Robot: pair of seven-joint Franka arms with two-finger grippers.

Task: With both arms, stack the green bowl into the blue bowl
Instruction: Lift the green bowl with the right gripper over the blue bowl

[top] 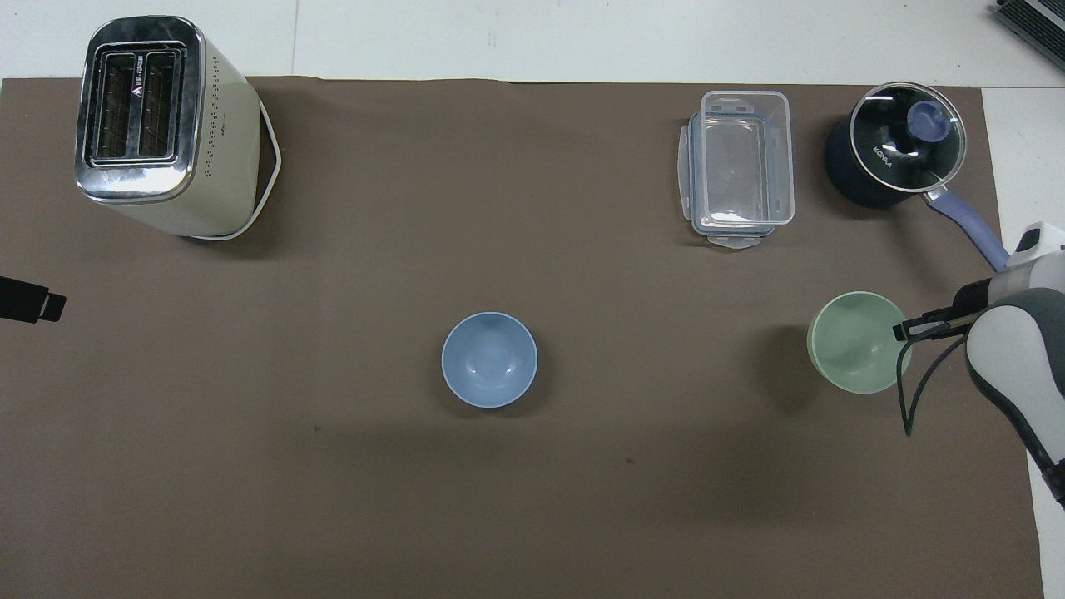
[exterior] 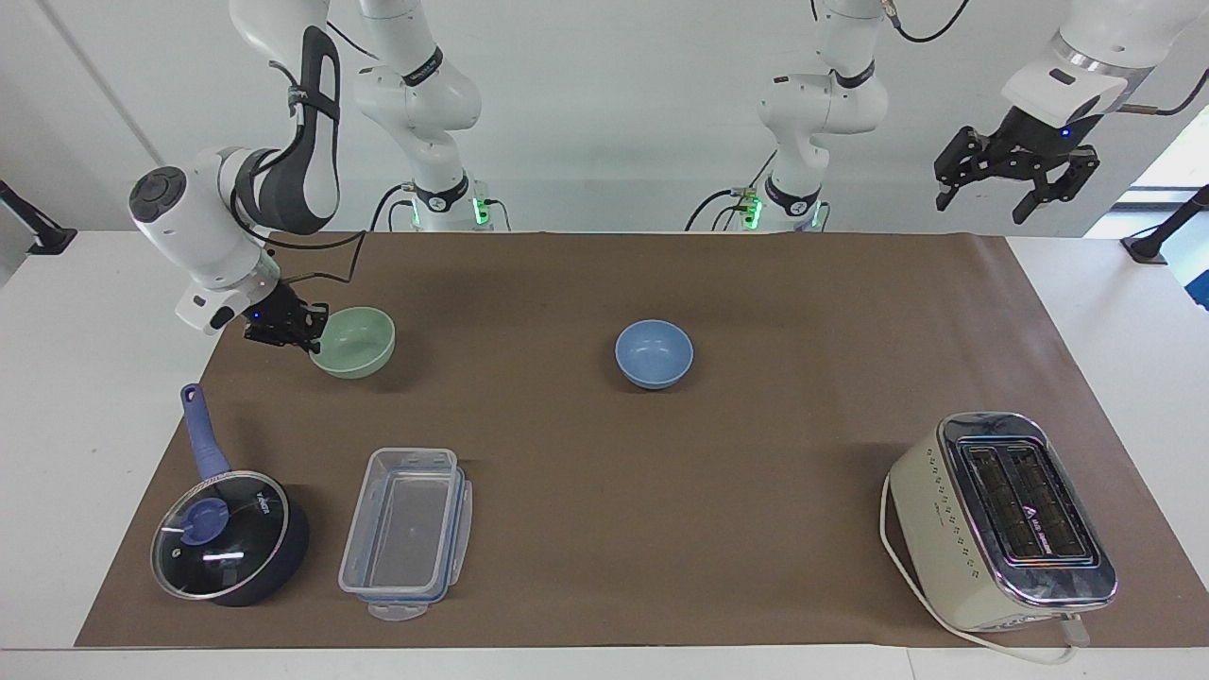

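Observation:
The pale green bowl (exterior: 357,342) hangs a little above the brown mat at the right arm's end of the table, tilted, its shadow beside it in the overhead view (top: 855,341). My right gripper (exterior: 310,335) is shut on the bowl's rim on the side toward the table's end, also seen from above (top: 903,330). The light blue bowl (exterior: 654,352) stands upright and empty near the mat's middle (top: 489,359). My left gripper (exterior: 984,204) is open and empty, held high over the left arm's end of the table; only its tip (top: 37,304) shows from above.
A dark blue saucepan with a glass lid (exterior: 227,534) and a clear plastic container (exterior: 408,531) stand farther from the robots than the green bowl. A cream toaster (exterior: 1006,519) stands at the left arm's end, farthest from the robots.

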